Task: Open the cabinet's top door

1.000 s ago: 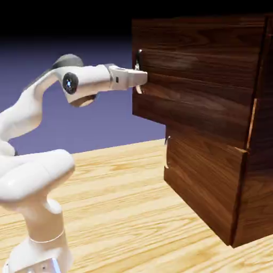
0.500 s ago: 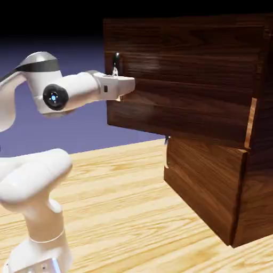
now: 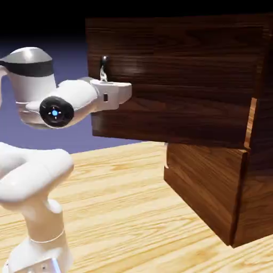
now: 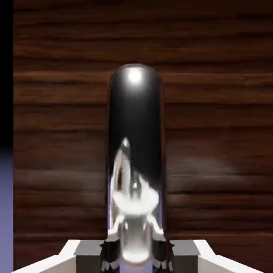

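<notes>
Top door (image 3: 176, 85): dark wood grain, on the cabinet (image 3: 205, 192) at the exterior view's right, standing further open than a moment ago, its free edge swung farther toward the exterior view's left and now jutting well out over the lower panel (image 3: 200, 181). Gripper (image 4: 136, 255): closed on the door's upright silver handle (image 4: 135, 133), one fingertip to either side, the arm (image 3: 37, 80) drawn back with it. Markings: none legible; cabinet interior hidden from view.
</notes>
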Motion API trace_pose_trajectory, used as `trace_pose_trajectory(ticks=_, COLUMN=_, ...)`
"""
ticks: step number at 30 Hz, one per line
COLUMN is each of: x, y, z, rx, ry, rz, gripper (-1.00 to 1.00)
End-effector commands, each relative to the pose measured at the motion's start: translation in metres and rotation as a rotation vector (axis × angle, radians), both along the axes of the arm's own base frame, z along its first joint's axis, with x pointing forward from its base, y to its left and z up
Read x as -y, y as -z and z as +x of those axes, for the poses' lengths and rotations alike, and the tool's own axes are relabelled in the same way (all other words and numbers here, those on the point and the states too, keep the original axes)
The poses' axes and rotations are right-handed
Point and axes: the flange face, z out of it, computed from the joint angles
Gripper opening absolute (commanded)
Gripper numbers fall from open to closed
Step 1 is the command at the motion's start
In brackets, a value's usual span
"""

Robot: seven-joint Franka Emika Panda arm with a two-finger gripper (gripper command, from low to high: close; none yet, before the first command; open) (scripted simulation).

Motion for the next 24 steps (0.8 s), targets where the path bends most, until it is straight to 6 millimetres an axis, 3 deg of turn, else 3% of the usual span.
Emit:
trace_pose_trajectory(ticks=1, x=0.009, y=0.000, z=-0.002, rx=0.000, ry=-0.019, rz=0.000, gripper=-1.00)
trace_pose_trajectory(ticks=12, x=0.112, y=0.000, z=-0.014, rx=0.000, ry=-0.250, rz=0.000, gripper=-1.00)
trace_pose_trajectory(ticks=24, x=0.226, y=0.000, z=0.001, rx=0.000, ry=-0.503, rz=0.000, gripper=-1.00)
